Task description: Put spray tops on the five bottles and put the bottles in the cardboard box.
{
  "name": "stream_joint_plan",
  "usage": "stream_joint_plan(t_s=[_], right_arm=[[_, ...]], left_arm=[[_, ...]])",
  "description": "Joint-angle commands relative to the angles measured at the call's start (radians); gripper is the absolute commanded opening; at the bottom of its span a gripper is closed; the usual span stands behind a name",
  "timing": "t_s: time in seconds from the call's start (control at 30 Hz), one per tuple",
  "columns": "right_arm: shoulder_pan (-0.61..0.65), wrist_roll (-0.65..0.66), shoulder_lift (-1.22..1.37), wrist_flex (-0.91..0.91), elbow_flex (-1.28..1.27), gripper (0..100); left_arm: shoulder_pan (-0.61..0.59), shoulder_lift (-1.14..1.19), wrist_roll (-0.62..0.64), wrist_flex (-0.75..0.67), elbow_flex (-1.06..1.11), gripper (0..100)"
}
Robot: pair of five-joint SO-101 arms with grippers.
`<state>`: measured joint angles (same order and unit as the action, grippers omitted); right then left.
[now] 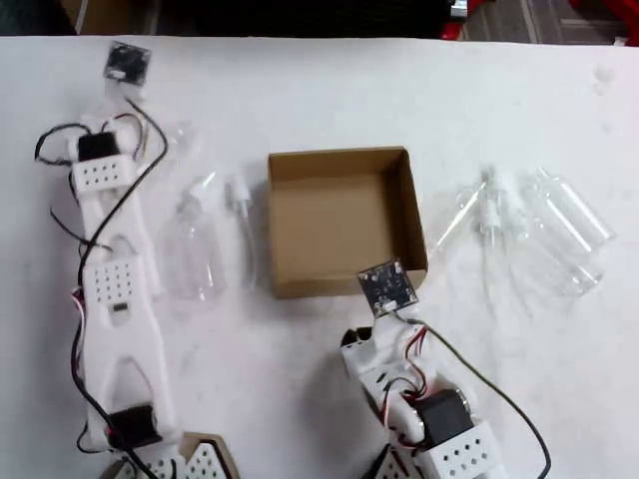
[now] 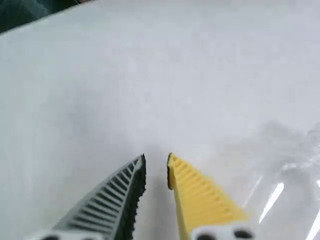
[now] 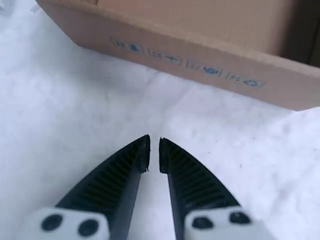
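The open cardboard box stands mid-table with nothing inside it. Left of it lie a clear bottle and a spray top. Right of the box lie clear bottles and spray tops in a loose group. My left gripper, one grey and one yellow finger, is slightly open over bare table at the far left, with a clear bottle just beside the yellow finger. My right gripper is shut on nothing, low over the table and close in front of the box's near wall.
The left arm stretches along the table's left side, its camera board near the far edge. The right arm's base sits at the near edge below the box. White table surrounds everything.
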<state>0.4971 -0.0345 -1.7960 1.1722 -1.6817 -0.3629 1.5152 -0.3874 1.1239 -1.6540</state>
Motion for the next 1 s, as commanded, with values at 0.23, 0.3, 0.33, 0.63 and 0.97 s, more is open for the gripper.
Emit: stream_joint_plan(t_s=[0.23, 0.3, 0.33, 0.63, 0.97], right_arm=[[-0.008, 0.011, -0.005, 0.01, -0.009, 1.8], [-0.007, 0.011, -0.005, 0.01, -0.009, 1.8], [-0.007, 0.011, -0.005, 0.01, -0.009, 1.8], [-0.01, 0.011, -0.005, 0.01, -0.009, 1.8], [-0.01, 0.011, -0.005, 0.01, -0.009, 1.8]], left_arm=[[0.177, -0.297, -0.305, 0.523, -0.015, 8], [0.179, -0.363, -0.186, 0.479, -0.015, 8], [0.183, -0.387, -0.138, 0.457, -0.015, 8], [0.321, -0.357, -0.13, 0.35, 0.044, 23], [0.331, -0.308, -0.235, 0.364, 0.198, 22]])
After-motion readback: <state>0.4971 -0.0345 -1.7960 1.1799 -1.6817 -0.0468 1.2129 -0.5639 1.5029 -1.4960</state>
